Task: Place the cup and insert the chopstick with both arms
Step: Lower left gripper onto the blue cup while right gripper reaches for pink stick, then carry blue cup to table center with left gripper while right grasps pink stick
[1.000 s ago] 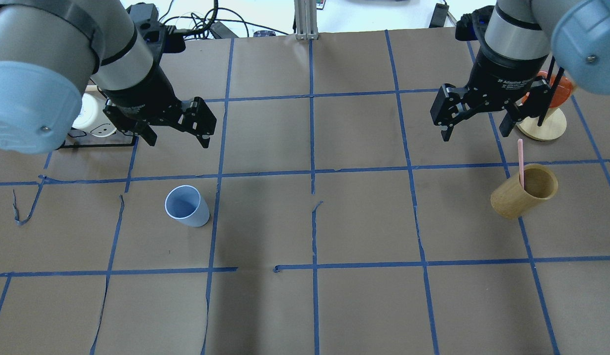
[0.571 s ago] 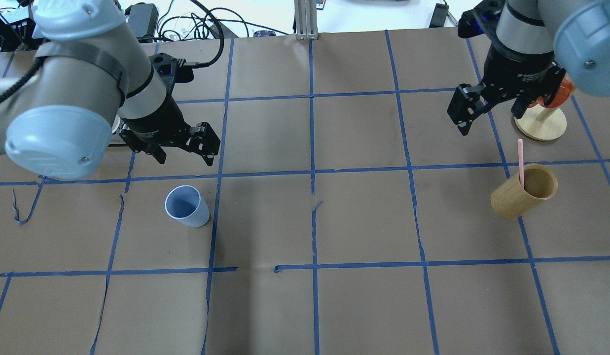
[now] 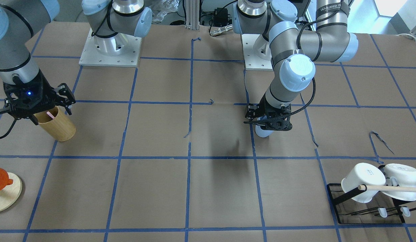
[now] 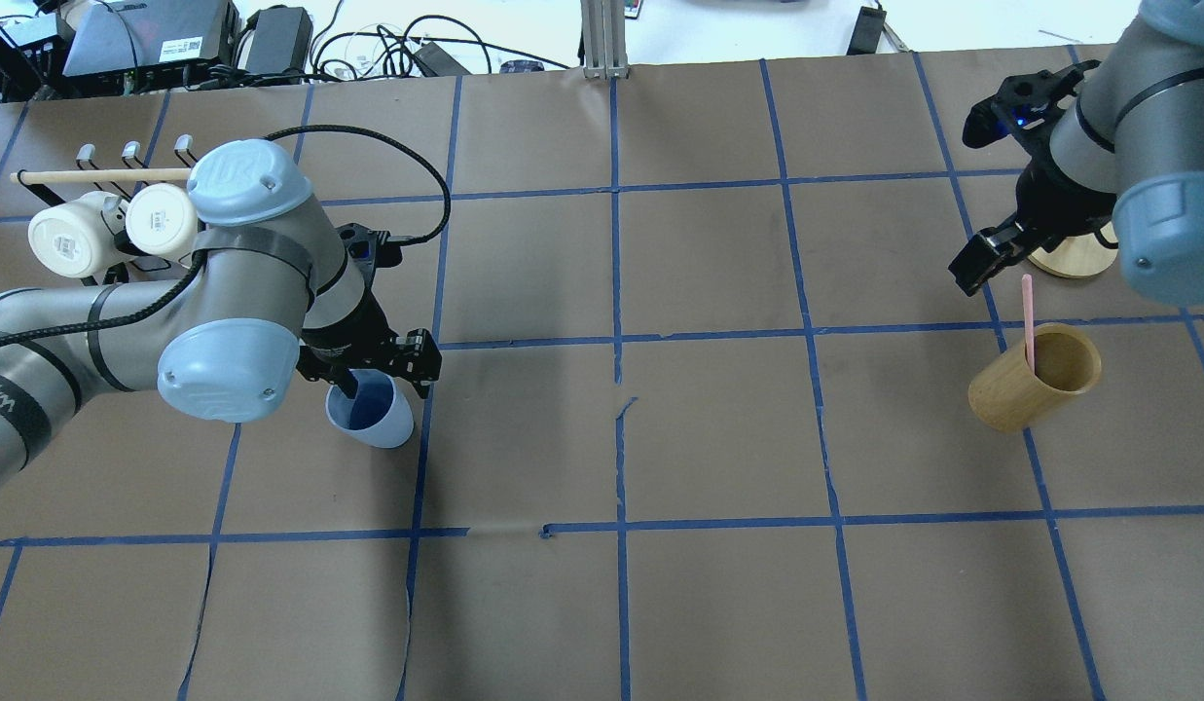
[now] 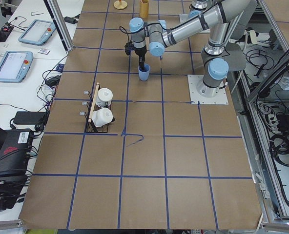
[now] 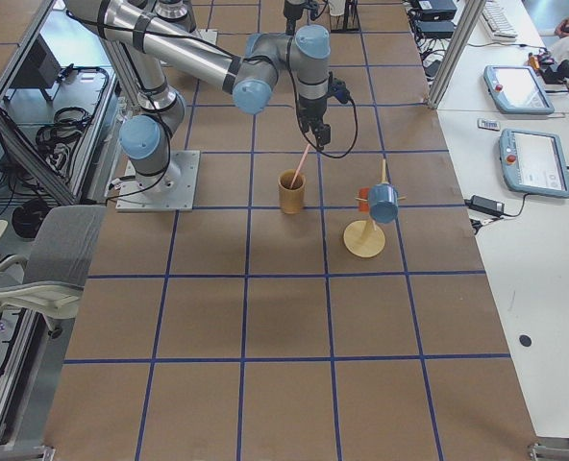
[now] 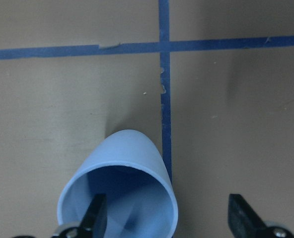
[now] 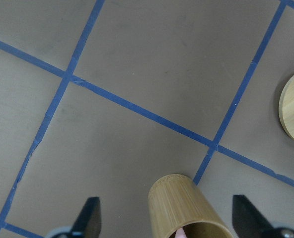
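Light-blue plastic identifies the cup (image 4: 385, 430), which stands upright on the brown paper table cover (image 4: 718, 438), well apart from the wooden cup (image 4: 1012, 401) and on the left arm's side of it. Take the wooden cup as your reference for every position that follows. Note that the left gripper (image 7: 167, 218) is down at the cup's rim with its jaws apart: in the left wrist view one finger (image 7: 95, 218) sits inside the cup's mouth and the other finger (image 7: 239, 215) hangs outside, on the wooden-cup side, so the two straddle the cup's wall without clamping it. Check the overhead view and you see the same, with the black gripper covering the far part of the rim. The chopstick (image 4: 1028, 313) rests in the wooden cup, its lower end hidden inside and its pale-pink upper part rising clear above the rim. The right gripper (image 8: 168, 217) hovers above the wooden cup with its jaws spread wide; in the right wrist view the wooden cup lies between the two fingers, and a pink tip barely shows at the bottom edge. You find nothing held in either gripper. A round wooden stand (image 4: 1076, 259) sits just beside the wooden cup, on the side away from the robot. A black rack (image 3: 366, 210) carrying two white mugs (image 3: 362, 181) stands far from the wooden cup, beyond the blue cup.
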You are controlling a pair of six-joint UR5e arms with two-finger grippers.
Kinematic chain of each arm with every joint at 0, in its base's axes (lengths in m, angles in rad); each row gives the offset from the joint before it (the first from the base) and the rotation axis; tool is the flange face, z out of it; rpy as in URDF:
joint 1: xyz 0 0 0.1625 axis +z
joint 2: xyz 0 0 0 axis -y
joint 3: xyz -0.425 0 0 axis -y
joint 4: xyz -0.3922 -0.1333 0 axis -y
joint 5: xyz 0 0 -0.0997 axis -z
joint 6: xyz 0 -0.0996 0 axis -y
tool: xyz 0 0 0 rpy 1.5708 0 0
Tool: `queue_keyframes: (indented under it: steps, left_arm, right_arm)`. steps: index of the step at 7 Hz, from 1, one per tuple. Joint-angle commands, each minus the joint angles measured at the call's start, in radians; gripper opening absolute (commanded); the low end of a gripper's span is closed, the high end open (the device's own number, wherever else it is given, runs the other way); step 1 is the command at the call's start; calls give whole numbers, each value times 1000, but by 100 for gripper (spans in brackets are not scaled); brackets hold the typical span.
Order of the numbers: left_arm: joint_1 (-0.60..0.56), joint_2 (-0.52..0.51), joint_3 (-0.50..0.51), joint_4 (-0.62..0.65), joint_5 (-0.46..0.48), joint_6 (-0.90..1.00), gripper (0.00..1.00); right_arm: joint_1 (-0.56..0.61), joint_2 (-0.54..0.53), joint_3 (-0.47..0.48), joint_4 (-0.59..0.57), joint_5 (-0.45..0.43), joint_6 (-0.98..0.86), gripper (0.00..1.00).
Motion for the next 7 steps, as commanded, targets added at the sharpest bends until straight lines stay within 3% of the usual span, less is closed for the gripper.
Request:
queue_keyframes:
  steps: [1, 2, 4, 5, 6, 7]
  left_arm:
    - [-1, -10, 7, 4, 0, 4, 0]
    - [-1, -10, 30, 6, 23, 6, 0]
    - [-18, -14, 91, -6, 32, -78, 0]
    - [-65, -20, 155, -41, 28, -130, 0]
    - [-139, -48, 256, -106, 22, -243, 0]
    - [-191, -98, 342, -121, -30, -358, 0]
  right_arm:
    - [-65, 6, 48, -14, 51, -48, 93]
    - [-67, 4, 47, -11, 52, -49, 90]
    - [-67, 0, 47, -4, 48, -49, 68]
    - [-67, 0, 45, -4, 48, -48, 52]
    - [-67, -2, 44, -4, 35, -49, 44]
    - [-67, -3, 40, -4, 33, -51, 43]
